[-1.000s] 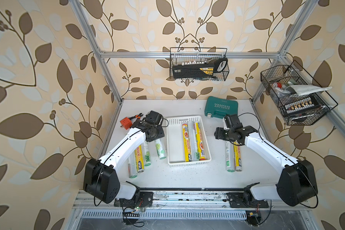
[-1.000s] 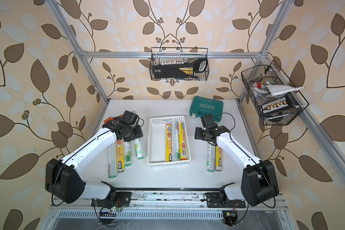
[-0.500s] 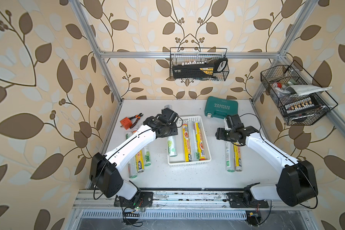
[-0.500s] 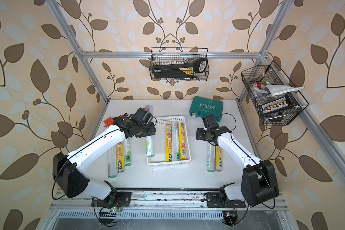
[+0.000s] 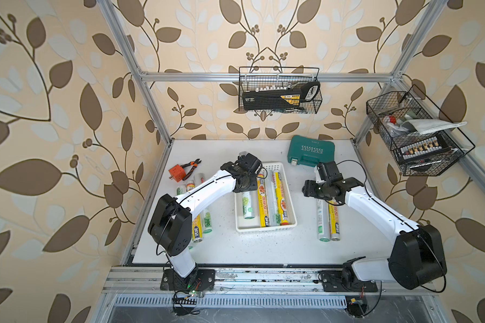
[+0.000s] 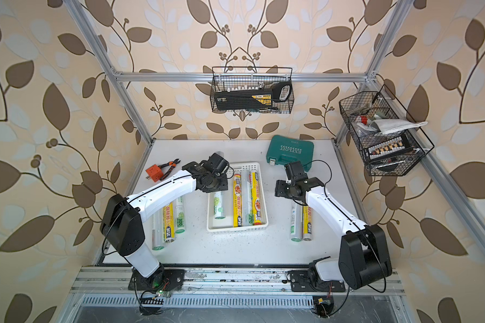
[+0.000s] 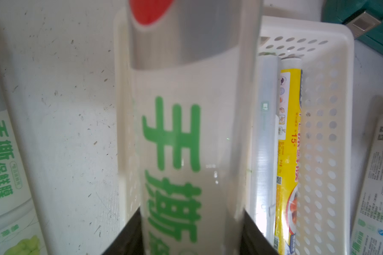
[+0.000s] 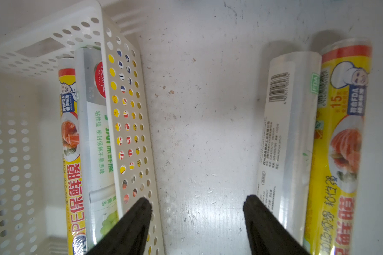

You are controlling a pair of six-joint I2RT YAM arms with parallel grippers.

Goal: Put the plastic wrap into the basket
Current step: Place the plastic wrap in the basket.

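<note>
1. My left end effector (image 7: 188, 240) is clamped on a silver roll (image 5: 247, 205) with green letters.
2. This roll hangs over the left part of the basket (image 5: 266, 230), along its long side. I cannot tell if it touches the bottom.
3. Three rolls (image 5: 271, 201) already lie in the basket, side by side at its right side: yellow, silver, yellow.
4. My right end effector (image 8: 197, 220) has its jaws apart and holds nothing. It is over the bare desk (image 8: 197, 110), between the basket and two rolls (image 5: 323, 221) lying together.
5. More rolls (image 5: 198, 229) lie on the desk left of the basket, partly under my left arm.
</note>
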